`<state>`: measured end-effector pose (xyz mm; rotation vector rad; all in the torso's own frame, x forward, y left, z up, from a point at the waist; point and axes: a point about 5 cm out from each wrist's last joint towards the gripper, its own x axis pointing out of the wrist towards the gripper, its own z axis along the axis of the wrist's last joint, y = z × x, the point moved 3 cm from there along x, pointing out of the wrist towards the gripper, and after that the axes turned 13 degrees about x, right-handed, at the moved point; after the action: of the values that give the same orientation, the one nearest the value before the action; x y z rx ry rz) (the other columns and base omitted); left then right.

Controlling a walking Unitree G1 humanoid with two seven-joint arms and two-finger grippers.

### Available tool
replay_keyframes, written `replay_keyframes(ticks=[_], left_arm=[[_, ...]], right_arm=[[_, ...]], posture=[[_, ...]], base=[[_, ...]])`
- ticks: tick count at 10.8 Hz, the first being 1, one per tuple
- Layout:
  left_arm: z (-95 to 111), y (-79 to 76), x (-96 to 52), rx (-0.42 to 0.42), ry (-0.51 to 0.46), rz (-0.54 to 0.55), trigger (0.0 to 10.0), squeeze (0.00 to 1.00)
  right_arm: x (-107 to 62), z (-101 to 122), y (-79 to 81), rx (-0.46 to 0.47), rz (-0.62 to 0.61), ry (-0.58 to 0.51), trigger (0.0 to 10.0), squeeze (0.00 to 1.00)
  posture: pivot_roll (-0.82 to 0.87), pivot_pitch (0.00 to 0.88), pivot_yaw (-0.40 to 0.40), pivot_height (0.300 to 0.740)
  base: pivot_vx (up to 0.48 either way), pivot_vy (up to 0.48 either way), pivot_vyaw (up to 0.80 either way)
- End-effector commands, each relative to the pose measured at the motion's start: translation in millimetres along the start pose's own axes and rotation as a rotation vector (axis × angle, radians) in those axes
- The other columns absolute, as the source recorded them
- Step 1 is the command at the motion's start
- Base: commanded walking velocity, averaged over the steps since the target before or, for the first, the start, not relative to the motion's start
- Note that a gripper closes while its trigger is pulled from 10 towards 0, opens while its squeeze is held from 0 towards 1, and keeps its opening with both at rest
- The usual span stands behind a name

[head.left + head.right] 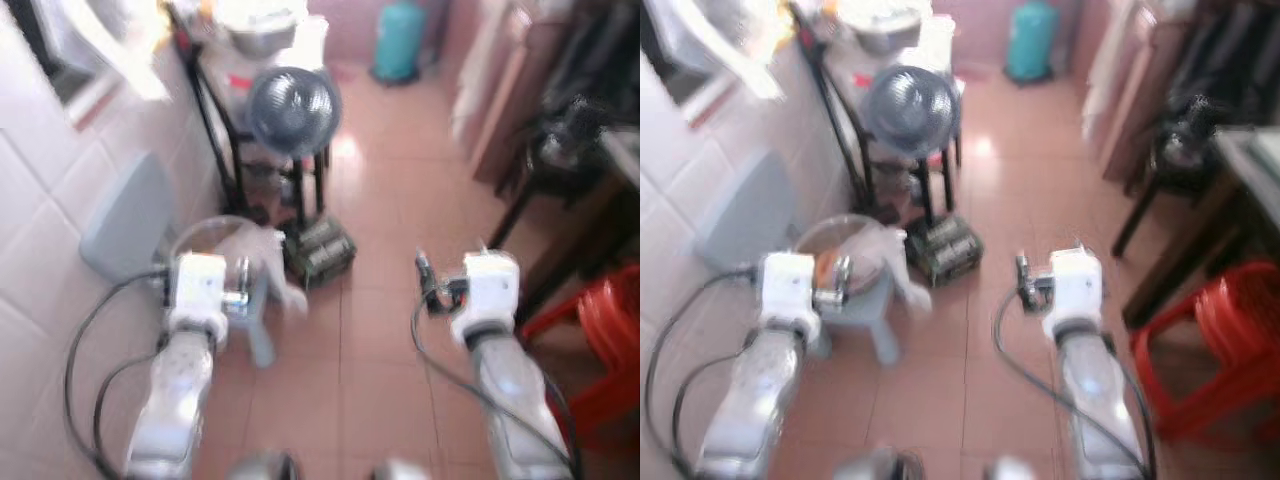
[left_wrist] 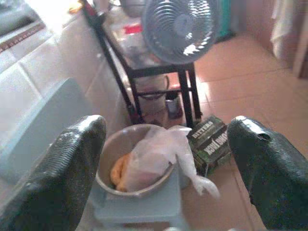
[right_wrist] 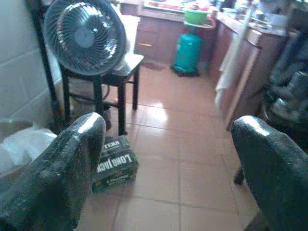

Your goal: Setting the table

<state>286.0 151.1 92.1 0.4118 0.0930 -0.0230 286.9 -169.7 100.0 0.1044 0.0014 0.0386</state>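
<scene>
Tiled floor, bowl (image 2: 137,166) beyond open jaws

We see a metal bowl (image 1: 835,250) just beyond our left arm (image 1: 770,340); red stool (image 1: 1225,340) beside our right arm (image 1: 1080,330).

Fan (image 1: 292,108) sat on black stand (image 1: 222,150) far left; green carton (image 1: 322,250) lay beneath it; teal gas cylinder (image 1: 398,40) far; red stool (image 1: 600,330) near right.
</scene>
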Motion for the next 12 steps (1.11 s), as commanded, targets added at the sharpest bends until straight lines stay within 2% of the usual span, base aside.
replay_keyframes(ticks=[1,3,4,5,6,7,8,9,11,12], left_arm=[[1,6.8,-0.4,0.021,-0.005,0.022,10.0,0.0],[-1,-0.9,1.4,0.019,-0.004,0.017,10.0,0.0],[7,-0.6,3.9,0.012,-0.018,0.03,10.0,0.0],[21,6.0,4.6,-0.004,-0.045,0.039,10.0,0.0],[11,8.2,2.2,0.018,-0.044,0.048,10.0,0.0],[-3,14.6,-2.7,-0.003,0.012,0.068,10.0,0.0],[-9,18.9,-7.0,0.03,0.013,0.083,10.0,0.0],[-17,12.1,-9.1,0.008,0.029,0.073,10.0,0.0],[-13,10.0,-5.4,0.003,0.027,0.06,10.0,0.0],[-13,11.5,-5.8,0.007,0.028,0.05,10.0,0.0]], right_arm=[[-1.8,-1,7.7,0.006,0.014,-0.004,10.0,0.0],[-0.2,-8,5.6,0.01,0.003,0.013,10.0,0.0],[4.4,1,1.4,0.011,-0.001,-0.005,10.0,0.0],[9.9,17,-2.5,0.005,0.011,-0.036,10.0,0.0],[9.7,11,-6.5,-0.029,0.027,-0.035,10.0,0.0],[3.2,10,-17.0,-0.038,-0.009,-0.026,10.0,0.0],[-3.8,10,-18.2,-0.048,0.007,-0.017,10.0,0.0],[-11.0,2,-16.8,-0.051,0.025,0.012,10.0,0.0],[-6.6,3,-10.1,-0.019,0.021,0.005,10.0,0.0],[-7.6,2,-5.5,-0.004,0.027,0.008,10.0,0.0]], posture=[[-0.04,0.11,0.061,0.74],[-0.04,0.129,0.064,0.74],[-0.03,0.123,0.049,0.74],[-0.03,0.107,0.029,0.74],[-0.03,0.08,0.027,0.74],[-0.04,0.047,0.006,0.74],[-0.04,0.046,-0.005,0.74],[-0.04,0.061,-0.009,0.74],[-0.04,0.09,0.002,0.74],[-0.04,0.1,0.01,0.74]], base=[[0.0,0.0,0.0],[0.0,0.0,0.0],[0.0,0.0,0.0],[0.0,0.0,0.0],[0.0,0.0,0.0],[0.0,0.0,0.0],[0.0,0.0,0.0],[0.0,0.0,0.0],[0.0,0.0,0.0],[-0.274,0.0,-0.8]])
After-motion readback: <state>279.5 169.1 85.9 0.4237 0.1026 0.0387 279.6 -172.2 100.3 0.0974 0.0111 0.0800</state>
